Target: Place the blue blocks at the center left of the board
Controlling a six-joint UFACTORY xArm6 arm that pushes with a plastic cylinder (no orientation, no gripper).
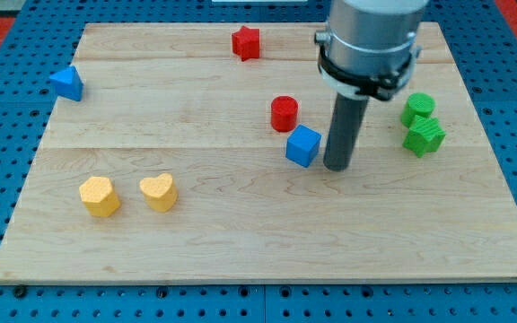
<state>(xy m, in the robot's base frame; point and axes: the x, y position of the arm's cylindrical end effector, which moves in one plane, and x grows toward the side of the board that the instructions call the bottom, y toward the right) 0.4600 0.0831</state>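
Note:
A blue cube (pixel 302 145) lies right of the board's middle. My tip (pixel 336 167) stands on the board just to the cube's right, close to it; I cannot tell if they touch. A blue triangular block (pixel 66 83) lies at the upper left edge of the wooden board (pixel 240 242).
A red cylinder (pixel 284 113) sits just above and left of the blue cube. A red star block (pixel 246 42) lies at the top middle. Two green blocks (pixel 417 108) (pixel 424 136) lie at the right. A yellow block (pixel 99 196) and a yellow heart (pixel 158 191) lie at the lower left.

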